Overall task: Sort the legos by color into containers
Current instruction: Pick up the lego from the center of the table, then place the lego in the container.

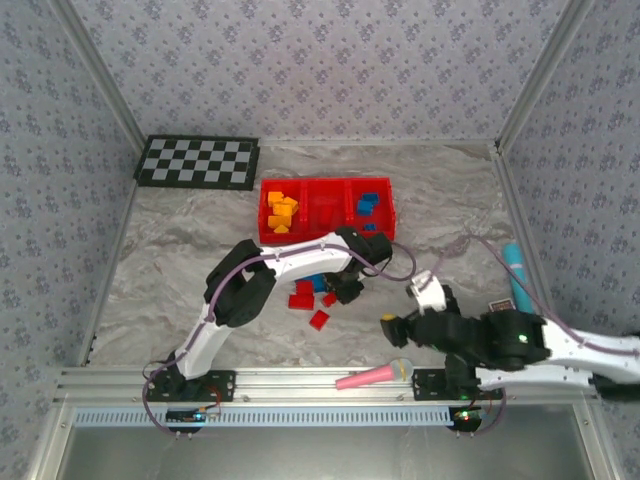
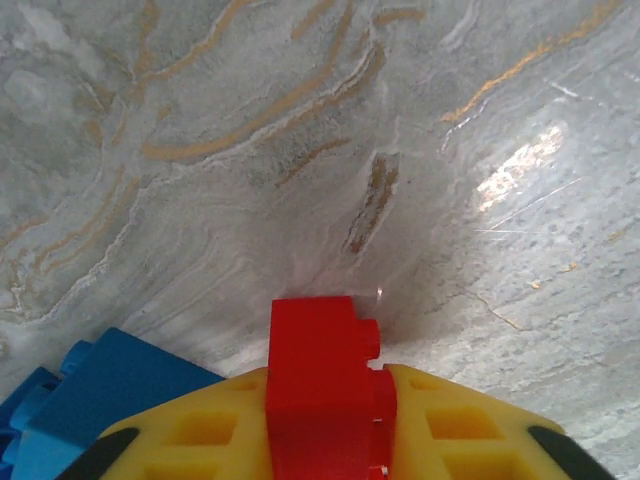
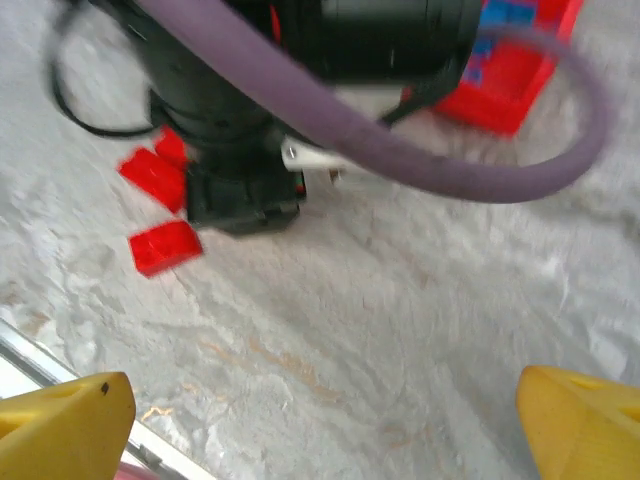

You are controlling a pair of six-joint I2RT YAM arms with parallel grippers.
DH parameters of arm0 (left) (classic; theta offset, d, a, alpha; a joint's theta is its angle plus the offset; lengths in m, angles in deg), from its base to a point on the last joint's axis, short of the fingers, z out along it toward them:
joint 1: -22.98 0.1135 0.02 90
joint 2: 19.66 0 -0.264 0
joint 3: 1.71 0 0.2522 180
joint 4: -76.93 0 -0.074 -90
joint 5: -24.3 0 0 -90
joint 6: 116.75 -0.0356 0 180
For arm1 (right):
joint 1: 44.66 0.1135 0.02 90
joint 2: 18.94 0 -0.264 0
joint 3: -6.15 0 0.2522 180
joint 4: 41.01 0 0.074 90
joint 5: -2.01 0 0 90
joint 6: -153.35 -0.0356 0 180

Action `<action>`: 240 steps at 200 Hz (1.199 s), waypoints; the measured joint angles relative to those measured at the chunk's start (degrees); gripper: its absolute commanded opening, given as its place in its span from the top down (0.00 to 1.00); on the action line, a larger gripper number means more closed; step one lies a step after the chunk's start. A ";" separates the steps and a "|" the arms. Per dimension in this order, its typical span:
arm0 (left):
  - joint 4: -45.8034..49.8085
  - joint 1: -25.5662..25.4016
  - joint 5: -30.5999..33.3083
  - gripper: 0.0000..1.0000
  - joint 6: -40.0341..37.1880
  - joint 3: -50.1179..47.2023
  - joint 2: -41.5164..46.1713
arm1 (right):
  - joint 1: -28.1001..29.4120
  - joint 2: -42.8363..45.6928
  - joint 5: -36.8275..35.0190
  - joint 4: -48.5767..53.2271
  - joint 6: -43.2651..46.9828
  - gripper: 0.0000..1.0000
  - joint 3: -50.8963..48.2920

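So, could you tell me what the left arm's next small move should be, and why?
Probably lift straight up: the left gripper is closed on a red lego, with a blue lego close beside it; then carry it toward the red tray.

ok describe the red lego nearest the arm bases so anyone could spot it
From the red tray, come toward the bases past the left gripper, shut on a held red lego. The lone red lego lies apart from the other bricks, nearest the bases.

Lab robot cell: alu-frame rails, patterned walls, checkerboard.
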 measured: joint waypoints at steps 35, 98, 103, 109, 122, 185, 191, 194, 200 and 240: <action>-0.02 0.11 0.83 0.92 0.46 0.11 0.02 | -15.30 -9.46 17.22 -10.71 8.74 0.03 0.42; -0.87 4.81 0.72 1.00 2.03 0.11 2.62 | -16.48 -13.38 26.45 -16.09 14.82 0.02 6.38; -0.96 5.20 0.52 1.00 2.16 0.11 2.67 | -16.39 -13.07 26.77 -16.55 14.93 0.02 6.43; -1.11 5.62 0.26 1.00 2.25 0.11 2.71 | -16.33 -12.61 27.08 -16.76 14.97 0.02 6.43; -1.38 6.43 -0.15 1.00 2.36 0.11 2.73 | -16.13 -10.97 27.12 -16.63 14.97 0.02 6.40; -2.32 7.76 -1.03 1.00 2.40 0.17 3.87 | -16.13 3.61 24.11 -12.98 12.87 0.00 5.81; -2.43 7.76 -1.18 1.00 2.56 0.15 4.20 | -16.13 4.66 23.82 -12.66 12.61 0.00 5.81; -2.47 7.76 -1.31 1.00 2.58 0.15 4.35 | -16.13 5.14 23.61 -12.48 12.55 0.00 5.79; -2.51 7.76 -1.38 1.00 2.67 0.15 4.68 | -16.13 5.77 23.26 -12.24 12.52 0.00 5.79; -1.86 8.26 -1.33 1.00 3.28 2.40 6.88 | -16.17 5.05 21.81 -11.30 12.37 0.00 5.46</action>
